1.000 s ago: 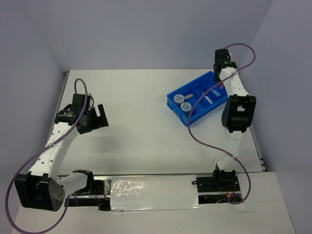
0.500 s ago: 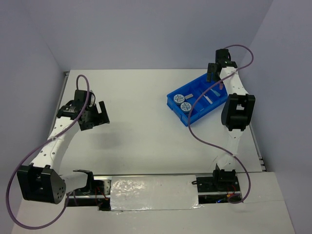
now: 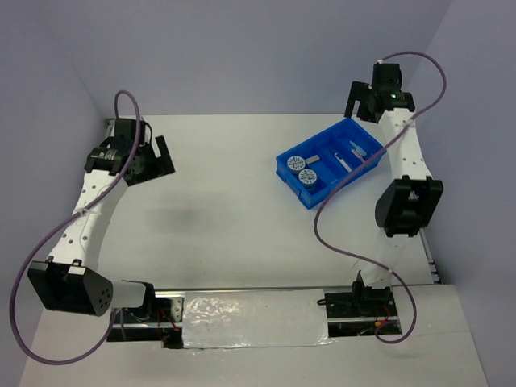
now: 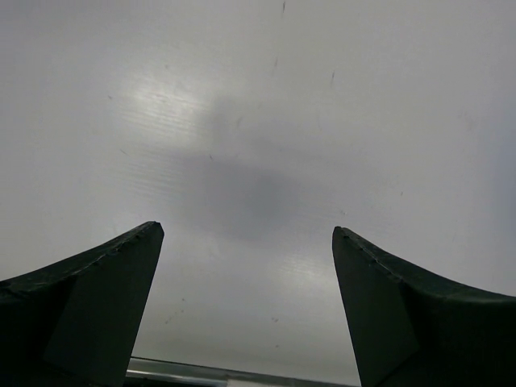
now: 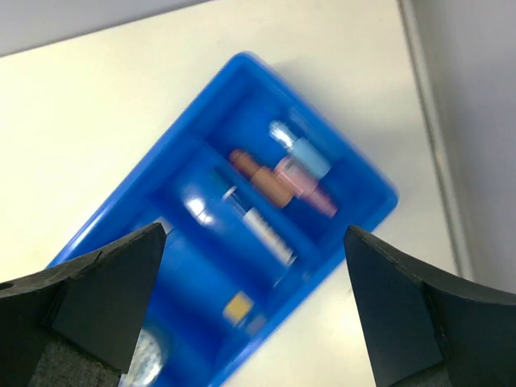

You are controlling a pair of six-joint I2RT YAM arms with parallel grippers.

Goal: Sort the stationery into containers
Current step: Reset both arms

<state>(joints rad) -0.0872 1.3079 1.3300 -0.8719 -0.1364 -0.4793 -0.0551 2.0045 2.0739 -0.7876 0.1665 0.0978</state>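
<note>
Tray (image 3: pixel 347 182): holds all the stationery in view, spread over its compartments
Round boxes (image 3: pixel 301 168): side by side at the tray's near-left end
Pen (image 5: pixel 242 211): the tray's middle compartment
Slim coloured pieces (image 5: pixel 284 176): the tray's far-right compartment
Right gripper (image 5: pixel 254 232): jaws wide apart, empty, above the tray
Left gripper (image 4: pixel 246 230): jaws apart, empty, well left of the tray, likely parked clear
</note>
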